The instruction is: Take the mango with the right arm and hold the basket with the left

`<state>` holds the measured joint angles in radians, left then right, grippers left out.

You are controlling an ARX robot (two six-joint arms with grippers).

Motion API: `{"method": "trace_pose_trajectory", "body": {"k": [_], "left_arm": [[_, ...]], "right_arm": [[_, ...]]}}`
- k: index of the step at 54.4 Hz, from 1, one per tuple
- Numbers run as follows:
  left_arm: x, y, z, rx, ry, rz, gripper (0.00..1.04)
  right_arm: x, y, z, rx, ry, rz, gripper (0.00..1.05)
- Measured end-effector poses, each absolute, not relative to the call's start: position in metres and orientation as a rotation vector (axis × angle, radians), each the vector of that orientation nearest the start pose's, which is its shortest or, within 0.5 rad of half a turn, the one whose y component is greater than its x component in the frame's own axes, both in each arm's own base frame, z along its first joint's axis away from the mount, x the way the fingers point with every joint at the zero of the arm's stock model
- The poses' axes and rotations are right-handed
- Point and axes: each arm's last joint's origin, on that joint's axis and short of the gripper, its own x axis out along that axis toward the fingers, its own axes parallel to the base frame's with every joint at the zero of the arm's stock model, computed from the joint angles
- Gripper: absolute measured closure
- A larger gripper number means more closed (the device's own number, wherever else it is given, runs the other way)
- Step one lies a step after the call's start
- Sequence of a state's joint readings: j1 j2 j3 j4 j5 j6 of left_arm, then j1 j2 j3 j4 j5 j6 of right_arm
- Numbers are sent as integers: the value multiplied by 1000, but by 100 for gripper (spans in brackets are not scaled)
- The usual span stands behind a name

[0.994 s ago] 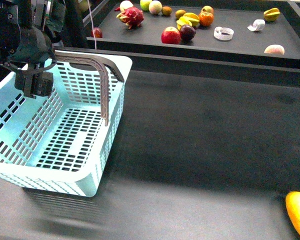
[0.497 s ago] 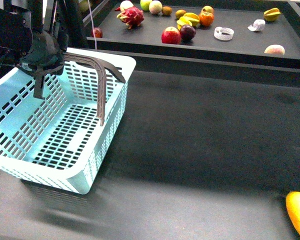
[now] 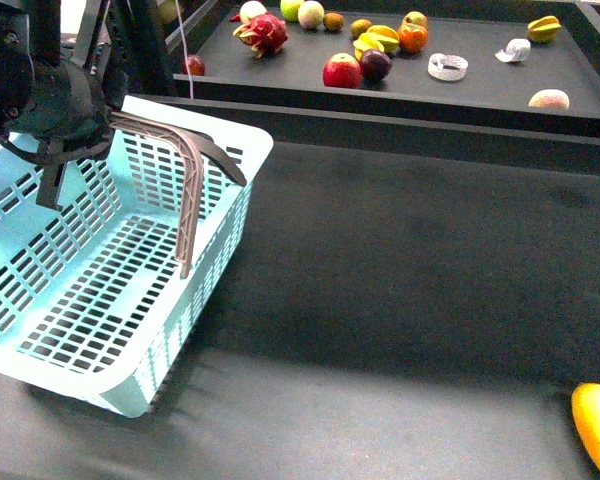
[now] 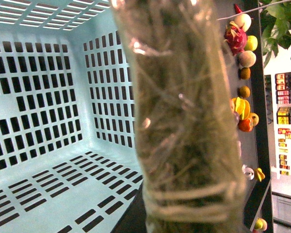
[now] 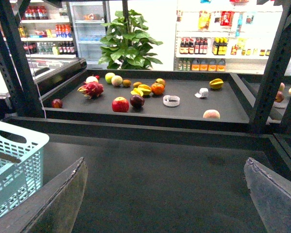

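The mango (image 3: 597, 425) lies at the front right edge of the dark table, partly cut off by the picture's edge. The light blue basket (image 3: 195, 300) sits tilted at the left, empty inside. My left gripper (image 3: 80, 140) is shut on its grey-brown handle (image 3: 190, 190) near the far rim. In the left wrist view the taped handle (image 4: 184, 121) fills the middle, with the basket's lattice walls (image 4: 48, 97) behind. My right gripper (image 5: 169, 204) is open and empty above the table. It is not in the front view. The basket's corner (image 5: 14, 160) shows beside it, and the mango is out of that view.
A raised dark shelf (image 3: 480, 85) at the back holds several fruits: a dragon fruit (image 3: 263, 32), a red apple (image 3: 341, 71), star fruits (image 3: 380, 40), an orange-red fruit (image 3: 412, 37), a peach (image 3: 548, 99). Black frame posts (image 5: 276, 63) stand beside the shelf.
The basket has swung left and tilted more, its near corner sliding toward the front left. The handle has turned with my left gripper. The mango has not moved.
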<state>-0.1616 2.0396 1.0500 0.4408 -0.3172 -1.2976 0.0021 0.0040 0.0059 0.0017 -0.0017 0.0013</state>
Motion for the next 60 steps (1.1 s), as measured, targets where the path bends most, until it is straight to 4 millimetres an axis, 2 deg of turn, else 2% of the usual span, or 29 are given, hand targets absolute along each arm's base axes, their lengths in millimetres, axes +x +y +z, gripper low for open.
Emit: {"method": "trace_pose_trajectory", "body": {"k": [8, 19, 33, 39, 51, 60], "left_arm": [[382, -67, 139, -1039, 331, 397, 100], [354, -101, 152, -805, 324, 172, 100], [336, -132, 169, -646, 258, -25, 100], [326, -154, 178, -588, 243, -146, 100], [308, -185, 181, -507, 243, -357, 100], [299, -199, 181, -456, 254, -467, 100]], "right_arm": [[98, 0, 165, 1, -3, 3, 8], [98, 0, 165, 1, -4, 4, 8], [98, 0, 165, 1, -3, 3, 8], [98, 0, 165, 1, -3, 4, 8], [98, 0, 165, 1, -4, 3, 8], [98, 0, 165, 1, -3, 4, 8]]}}
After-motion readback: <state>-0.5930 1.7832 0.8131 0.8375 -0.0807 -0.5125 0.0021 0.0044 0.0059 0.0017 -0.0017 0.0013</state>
